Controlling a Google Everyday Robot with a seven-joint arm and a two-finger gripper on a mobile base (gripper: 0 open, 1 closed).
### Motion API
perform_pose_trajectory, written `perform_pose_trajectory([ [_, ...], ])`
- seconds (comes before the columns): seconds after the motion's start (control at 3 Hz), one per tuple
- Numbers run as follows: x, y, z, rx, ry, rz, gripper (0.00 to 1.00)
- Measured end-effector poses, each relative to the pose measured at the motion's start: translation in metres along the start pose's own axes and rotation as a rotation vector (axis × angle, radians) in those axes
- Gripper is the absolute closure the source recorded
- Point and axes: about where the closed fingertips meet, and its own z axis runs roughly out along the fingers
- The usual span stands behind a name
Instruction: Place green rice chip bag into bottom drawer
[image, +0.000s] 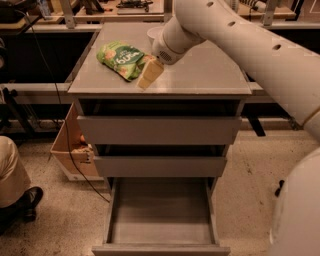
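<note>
The green rice chip bag lies flat on the grey cabinet top, at its back left. My gripper, tan at its tip, hangs from the white arm just above the cabinet top. It is right beside the bag's right edge and may touch it. The bottom drawer is pulled open below, and its grey floor is bare. The two drawers above it are closed. A white bowl stands behind the gripper, mostly hidden by the arm.
A cardboard box stands on the floor left of the cabinet, with a cable running past it. A person's leg and shoe are at the far left. Workbenches stand behind the cabinet. The robot's white body fills the right side.
</note>
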Motion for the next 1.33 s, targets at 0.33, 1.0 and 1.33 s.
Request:
perform_pose_trajectory([
  [0.33,-0.019,-0.016,0.032,0.03,-0.081,0.103,0.0],
  [1.0,-0.03,-0.053,0.103,0.084,-0.158,0.287,0.0],
  [1.33,-0.027,-0.065,0.122,0.1,-0.163,0.33,0.0],
])
